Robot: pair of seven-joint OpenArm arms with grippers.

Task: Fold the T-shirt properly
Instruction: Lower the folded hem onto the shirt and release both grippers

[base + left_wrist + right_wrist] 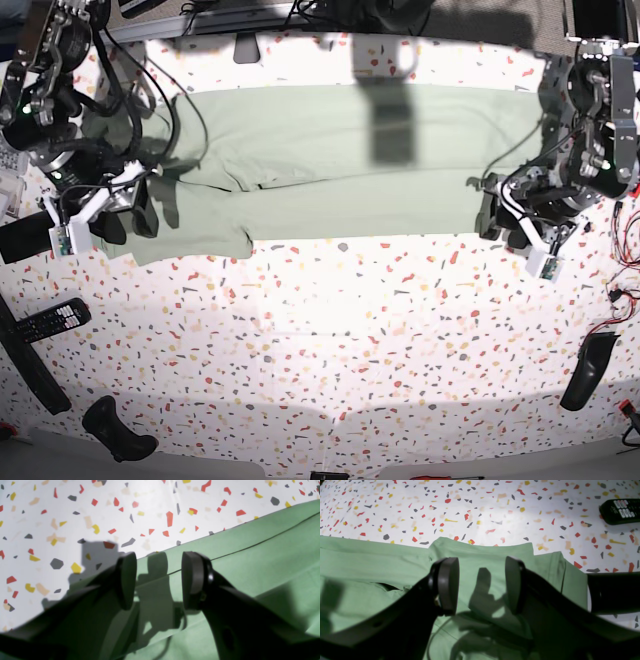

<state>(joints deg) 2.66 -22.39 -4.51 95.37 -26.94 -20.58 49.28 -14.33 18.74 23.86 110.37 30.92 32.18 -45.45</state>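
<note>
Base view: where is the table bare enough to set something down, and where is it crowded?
The wide speckled table in front of the T-shirt's near edge is bare from centre to right. The remote control borders it at left. Crowded: the back strip under the shirt, and both shirt ends, where the left gripper and right gripper hover.

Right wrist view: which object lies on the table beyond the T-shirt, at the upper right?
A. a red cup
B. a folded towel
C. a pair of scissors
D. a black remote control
D: a black remote control with pale buttons lies on the speckled table, apart from the T-shirt.
</note>
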